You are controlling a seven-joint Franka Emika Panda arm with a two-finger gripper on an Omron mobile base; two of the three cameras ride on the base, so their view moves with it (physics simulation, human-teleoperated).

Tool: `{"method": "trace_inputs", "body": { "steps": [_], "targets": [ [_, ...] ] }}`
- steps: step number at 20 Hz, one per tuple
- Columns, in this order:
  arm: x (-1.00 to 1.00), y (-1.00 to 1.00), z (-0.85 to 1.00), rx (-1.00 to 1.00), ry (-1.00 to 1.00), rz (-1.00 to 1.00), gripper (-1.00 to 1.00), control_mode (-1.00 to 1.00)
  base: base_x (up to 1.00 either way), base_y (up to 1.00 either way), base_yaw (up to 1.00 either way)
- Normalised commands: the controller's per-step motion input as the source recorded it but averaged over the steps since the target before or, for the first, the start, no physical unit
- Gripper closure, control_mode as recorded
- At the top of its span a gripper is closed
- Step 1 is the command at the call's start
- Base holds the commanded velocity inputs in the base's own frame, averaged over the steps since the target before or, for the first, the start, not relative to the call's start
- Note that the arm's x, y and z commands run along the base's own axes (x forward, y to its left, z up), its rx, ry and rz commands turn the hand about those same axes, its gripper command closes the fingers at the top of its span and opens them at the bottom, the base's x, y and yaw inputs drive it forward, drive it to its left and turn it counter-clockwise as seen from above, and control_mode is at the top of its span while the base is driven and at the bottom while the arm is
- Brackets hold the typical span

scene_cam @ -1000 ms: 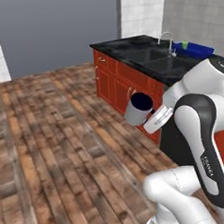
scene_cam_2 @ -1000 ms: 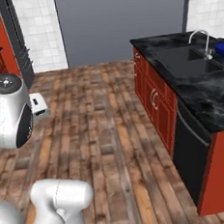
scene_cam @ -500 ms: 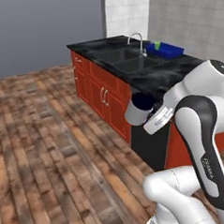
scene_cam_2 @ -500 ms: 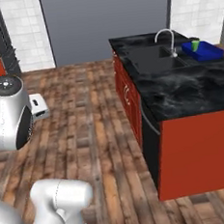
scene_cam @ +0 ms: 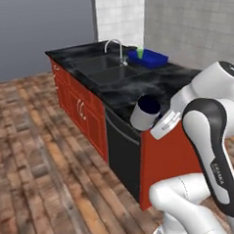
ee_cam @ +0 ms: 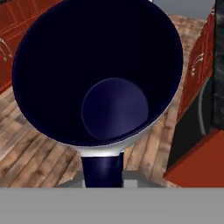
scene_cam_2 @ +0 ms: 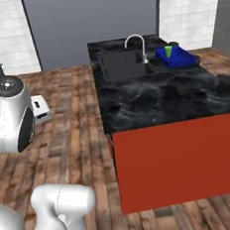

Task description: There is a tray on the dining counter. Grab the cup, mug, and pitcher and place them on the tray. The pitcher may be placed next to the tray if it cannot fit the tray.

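Mug (scene_cam: pixel 145 112) gripped in closed gripper (scene_cam: pixel 161 126), centre frame. Counter (scene_cam_2: pixel 155 95) now nearer than before. Tray (scene_cam_2: pixel 177 57), upper right, already holding cup (scene_cam_2: pixel 168 50).

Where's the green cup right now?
The cup stands in the blue tray at the far end of the dining counter, just right of the faucet.

End effector (scene_cam: pixel 161 120) clamped, arm folded
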Motion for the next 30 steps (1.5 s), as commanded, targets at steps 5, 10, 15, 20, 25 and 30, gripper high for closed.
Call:
{"method": "trace_inputs", "body": {
  "steps": [5, 10, 15, 20, 25, 30],
  "targets": [
    [0.00, 0.00, 0.00, 0.00, 0.00, 0.00, 1.00, 1.00, 0.30, -1.00, 0.00],
    [0.00, 0.00, 0.00, 0.00, 0.00, 0.00, 1.00, 1.00, 0.35, -1.00, 0.00],
    [0.00, 0.00, 0.00, 0.00, 0.00, 0.00, 1.00, 1.00, 0.45, -1.00, 0.00],
    [0.00, 0.00, 0.00, 0.00, 0.00, 0.00, 1.00, 1.00, 0.49, -1.00, 0.00],
    [0.00, 0.00, 0.00, 0.00, 0.00, 0.00, 1.00, 1.00, 0.58, -1.00, 0.01],
    [0.00, 0.00, 0.00, 0.00, 0.00, 0.00, 1.00, 1.00, 0.76, -1.00, 0.03]
  ]
}}
